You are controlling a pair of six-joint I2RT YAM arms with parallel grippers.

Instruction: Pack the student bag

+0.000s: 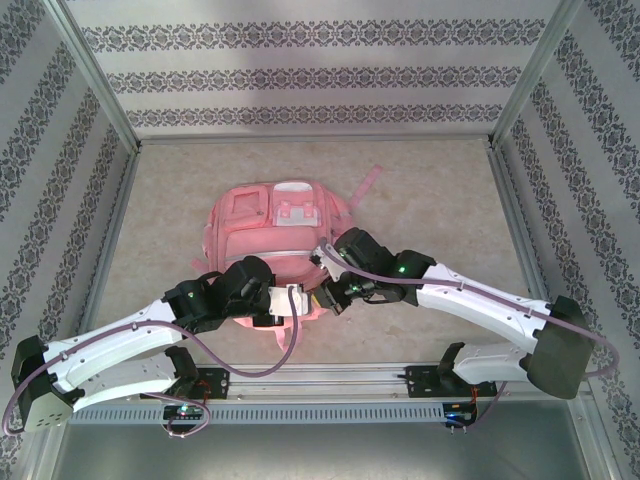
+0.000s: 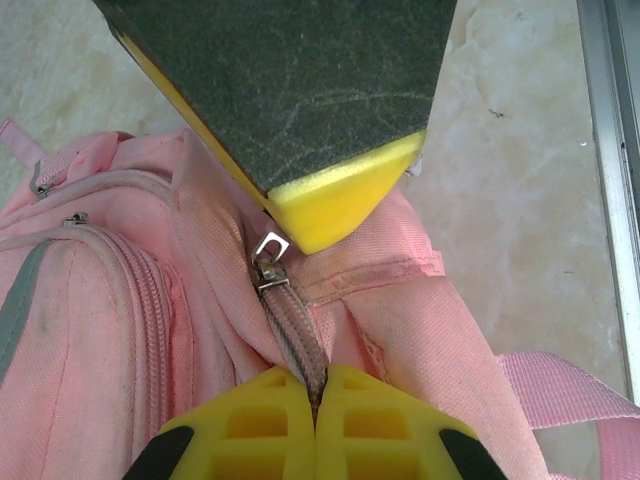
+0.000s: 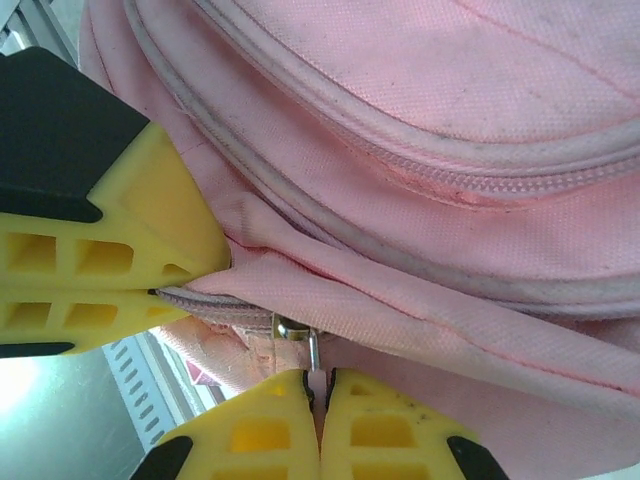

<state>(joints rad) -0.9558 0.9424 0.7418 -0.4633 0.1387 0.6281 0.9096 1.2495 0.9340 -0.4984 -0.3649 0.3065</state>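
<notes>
Pink student bag (image 1: 268,225) flat on the middle of the counter (image 1: 450,200), front pockets up, near end toward the arm bases. At that near end, left fingers (image 2: 298,398) pinched shut on the end of the zipper. Right fingers (image 3: 303,398) pinched shut on the zipper pull (image 3: 316,373) just below its metal slider (image 3: 290,327). Both fingertip pairs close together. Patterned walls (image 1: 300,70) around.

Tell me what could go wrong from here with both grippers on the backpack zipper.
The left gripper pinches only the thin end of the zipper; a tug could slip it from the jaws.
The right gripper is shut on the zipper pull right beside it, so they may collide.
The pink backpack lies loose on the table and may drag instead of unzipping.
</notes>
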